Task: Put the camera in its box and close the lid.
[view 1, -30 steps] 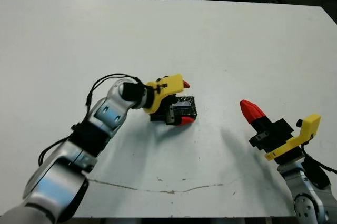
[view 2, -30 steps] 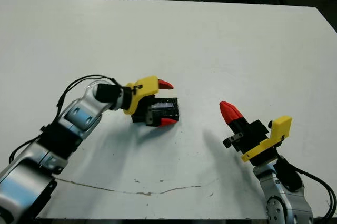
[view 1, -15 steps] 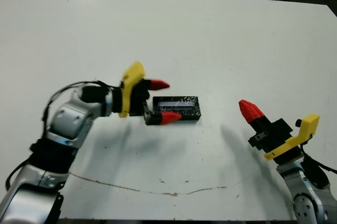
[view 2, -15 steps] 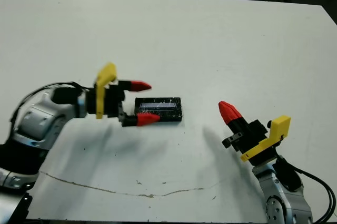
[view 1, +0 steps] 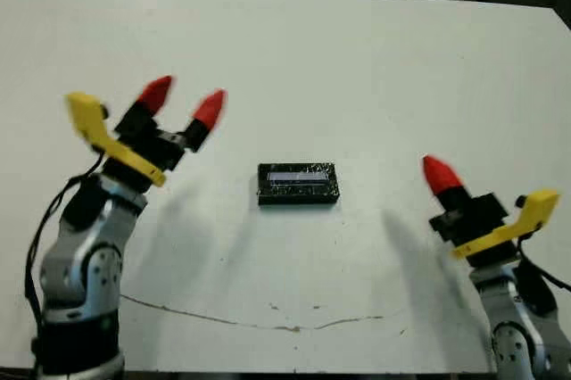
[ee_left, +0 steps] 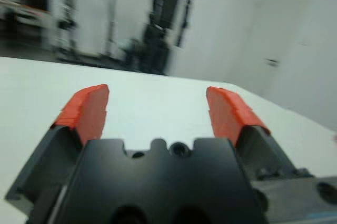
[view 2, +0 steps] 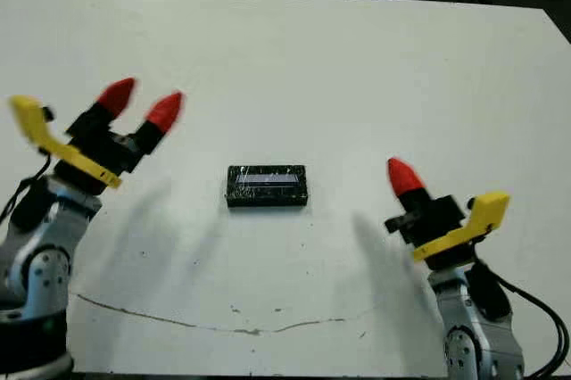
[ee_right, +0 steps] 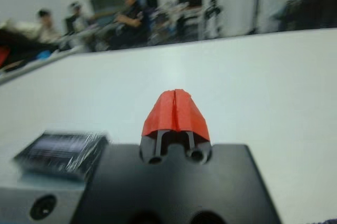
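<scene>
Near the middle of the white worktop (view 1: 375,59), slightly below centre in the head views, the lid (view 1: 298,184) lies flat and square on the box, its glossy crinkled black surface showing a pale strip along its length. The box itself is covered and the camera is not visible. The left hand (view 1: 183,102) is raised at the left of the frame, well apart from the lid, its two red fingertips (ee_left: 85,109) spread wide with nothing between them. The right hand (view 1: 439,173) is at the lower right, also well apart from the lid, its red tips pressed together into one point and holding nothing.
</scene>
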